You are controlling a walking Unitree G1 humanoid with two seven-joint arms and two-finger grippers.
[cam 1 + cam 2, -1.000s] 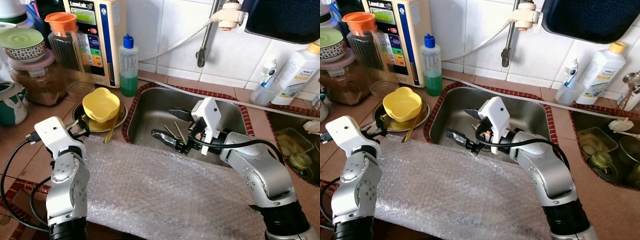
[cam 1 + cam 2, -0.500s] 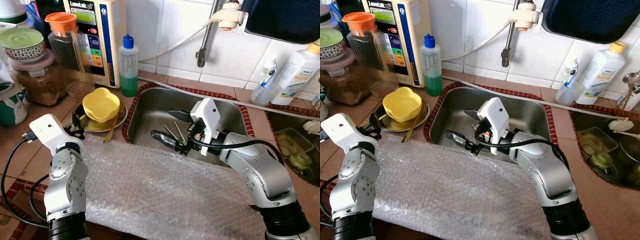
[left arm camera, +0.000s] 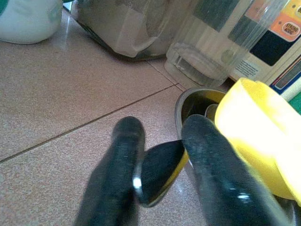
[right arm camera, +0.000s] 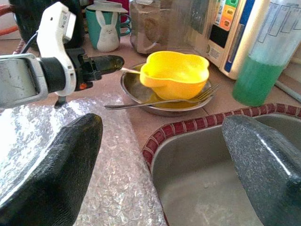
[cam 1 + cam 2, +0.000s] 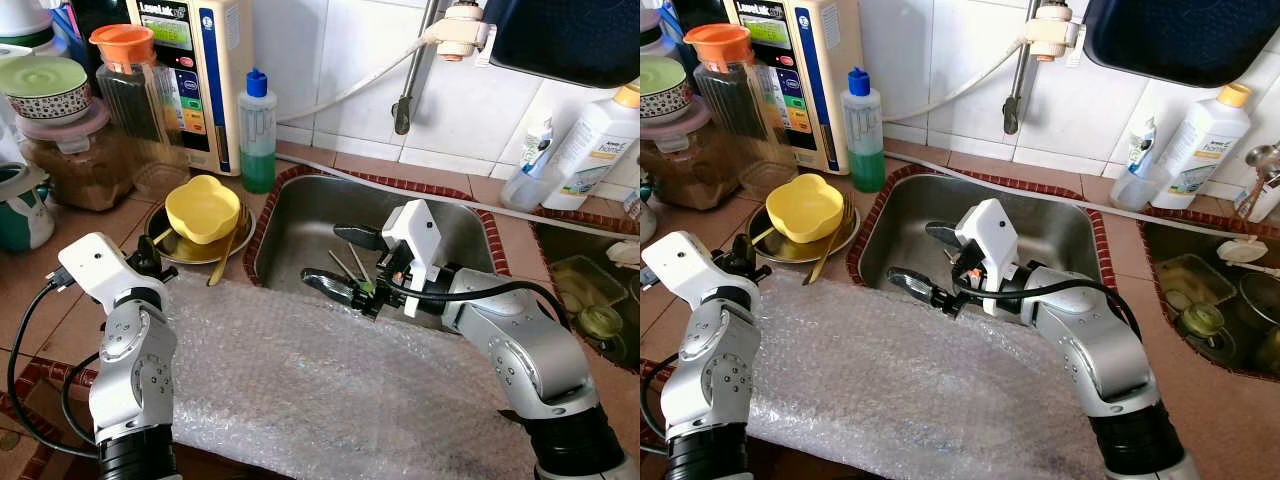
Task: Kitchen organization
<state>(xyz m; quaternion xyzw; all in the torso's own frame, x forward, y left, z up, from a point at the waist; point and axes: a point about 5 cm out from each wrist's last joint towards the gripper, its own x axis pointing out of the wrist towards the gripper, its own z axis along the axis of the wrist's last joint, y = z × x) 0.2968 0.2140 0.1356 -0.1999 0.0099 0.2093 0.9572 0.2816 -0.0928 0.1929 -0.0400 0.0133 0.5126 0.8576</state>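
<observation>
A yellow bowl (image 5: pixel 202 208) sits in a metal plate (image 5: pixel 190 250) left of the sink (image 5: pixel 300 215), with a fork (image 5: pixel 225 255) leaning on the plate's rim. My left gripper (image 5: pixel 152 262) is low at the plate's near left edge. In the left wrist view its fingertips (image 3: pixel 123 136) are shut on the end of a spoon (image 3: pixel 160 169) that lies against the bowl. My right gripper (image 5: pixel 342 262) hangs open over the sink's front part, fingers spread wide, just above chopsticks (image 5: pixel 355 265) on the sink bottom. It holds nothing.
Bubble wrap (image 5: pixel 330 380) covers the counter in front of the sink. A green soap bottle (image 5: pixel 257 130), a water purifier (image 5: pixel 195 70) and jars (image 5: pixel 130 90) stand behind the plate. White bottles (image 5: pixel 590 145) and a second basin (image 5: pixel 590 300) with dishes are at the right.
My left wrist has shifted slightly down beside the plate, fingers still at its edge. The right gripper has drifted a little toward the front of the sink and stays open.
</observation>
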